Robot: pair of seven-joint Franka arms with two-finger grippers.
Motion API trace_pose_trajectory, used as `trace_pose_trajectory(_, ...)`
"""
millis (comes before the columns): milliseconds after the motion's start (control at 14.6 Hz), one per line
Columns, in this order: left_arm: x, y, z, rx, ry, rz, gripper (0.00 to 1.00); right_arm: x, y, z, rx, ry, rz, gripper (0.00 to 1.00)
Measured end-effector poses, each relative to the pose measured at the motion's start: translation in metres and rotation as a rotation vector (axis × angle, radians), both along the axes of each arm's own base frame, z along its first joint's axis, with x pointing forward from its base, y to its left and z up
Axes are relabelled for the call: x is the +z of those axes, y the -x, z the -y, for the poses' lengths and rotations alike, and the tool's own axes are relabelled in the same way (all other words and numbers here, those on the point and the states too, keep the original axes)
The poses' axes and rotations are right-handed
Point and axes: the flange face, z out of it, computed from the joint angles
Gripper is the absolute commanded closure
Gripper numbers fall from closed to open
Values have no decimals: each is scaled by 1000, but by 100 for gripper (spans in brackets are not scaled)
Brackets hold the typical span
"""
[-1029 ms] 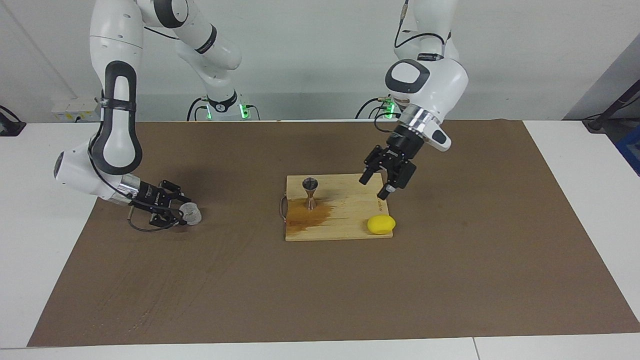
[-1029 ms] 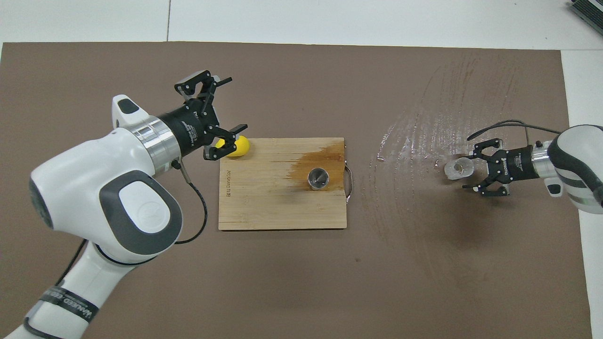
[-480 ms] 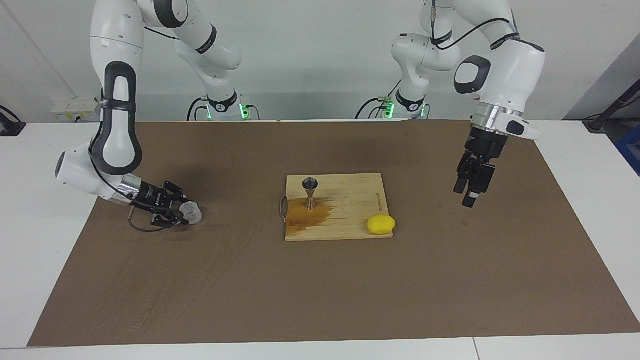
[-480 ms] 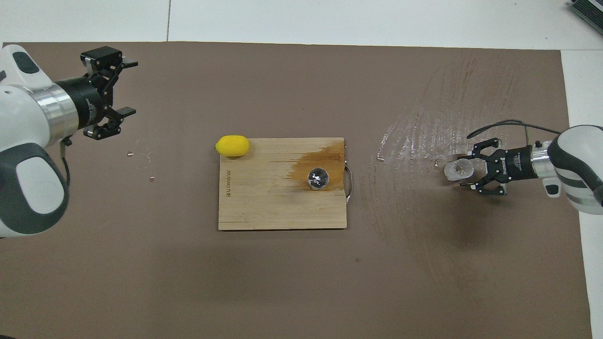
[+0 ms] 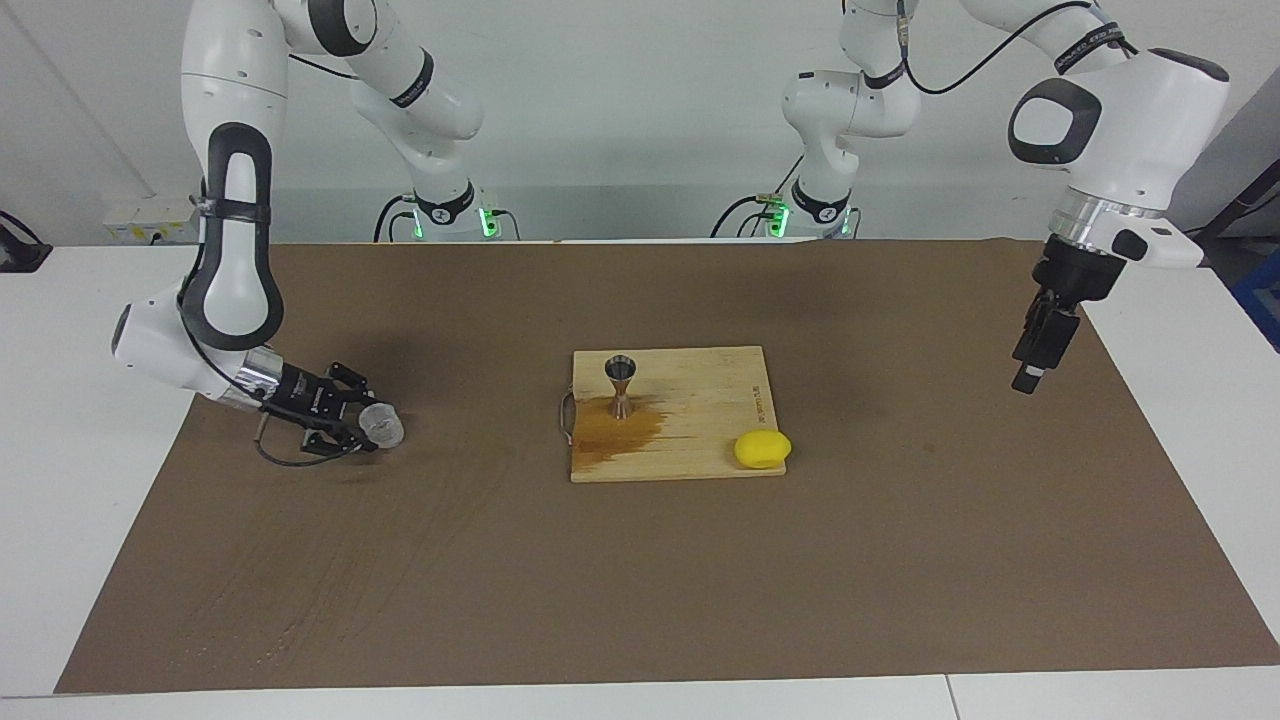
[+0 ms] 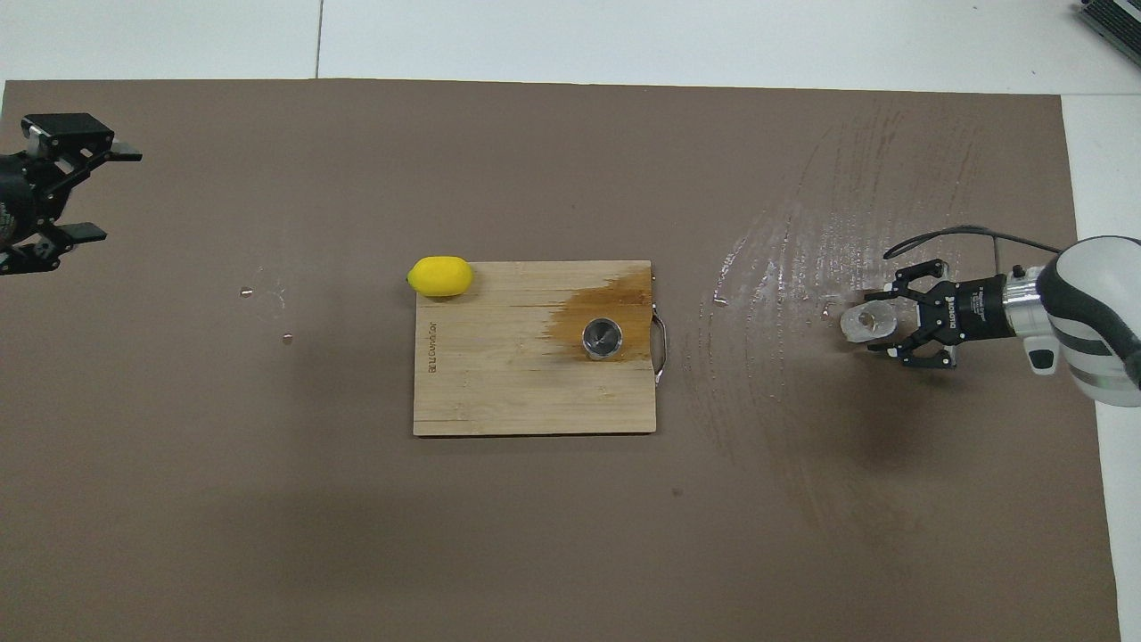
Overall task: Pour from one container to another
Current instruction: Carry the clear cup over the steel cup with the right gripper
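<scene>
Bench: brown mat (image 5: 640, 560) over white top; board (image 5: 690, 450) mid-frame.
Jigger (image 5: 620, 385): upright on board's stained part, mouth up to take the pour.
Cup (image 5: 381, 425): left of frame, tipped sideways in right pincer (image 5: 362, 428), which is part-closed around it, low over mat.
Left pincer (image 5: 1030, 368): right of frame, raised, spread wide, empty, waiting clear.
Lemon (image 5: 762, 449): at board's corner, unused.

Clear cup (image 5: 381, 425) tilted; steel jigger (image 5: 620, 385) upright.

Lemon (image 5: 762, 448) (yellow) crowds jigger's (image 5: 620, 385) board (image 5: 700, 440).
</scene>
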Motion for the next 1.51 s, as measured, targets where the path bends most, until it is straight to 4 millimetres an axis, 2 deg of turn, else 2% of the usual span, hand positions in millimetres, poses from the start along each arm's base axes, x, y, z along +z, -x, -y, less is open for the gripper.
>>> trace_pose_trajectory(137,4,5,-7,-147,-72,-43,0,0,0,-1,1,-1,0,27)
trace_pose_trajectory(274,10,10,-2,-297,-166,-92,0,0,-1,-2,-7,-9,1,27)
trace_pose_trajectory(480,14,20,27,-528,-249,-157,0,1,-3,-10,-11,-24,3,32)
trace_pose_trajectory(549,15,24,41,-603,-282,-176,0,1,-4,-13,-7,-24,2,44)
trace_pose_trajectory(617,21,29,54,-659,-310,-199,0,1,-4,-15,-4,-25,1,67)
trace_pose_trajectory(686,28,35,64,-699,-324,-225,0,1,-4,-16,-3,-25,1,100)
trace_pose_trajectory(823,49,46,72,-756,-326,-274,0,1,-4,-16,-3,-26,-1,100)
trace_pose_trajectory(960,64,52,72,-786,-323,-293,0,1,-4,-16,-2,-26,-1,100)
trace_pose_trajectory(1166,63,56,72,-808,-316,-321,0,8,-7,-19,4,-22,12,100)
trace_pose_trajectory(1371,64,58,73,-812,-314,-329,0,36,-14,-48,30,-9,37,100)
trace_pose_trajectory(1509,69,59,73,-814,-313,-330,0,58,-18,-81,34,0,28,100)
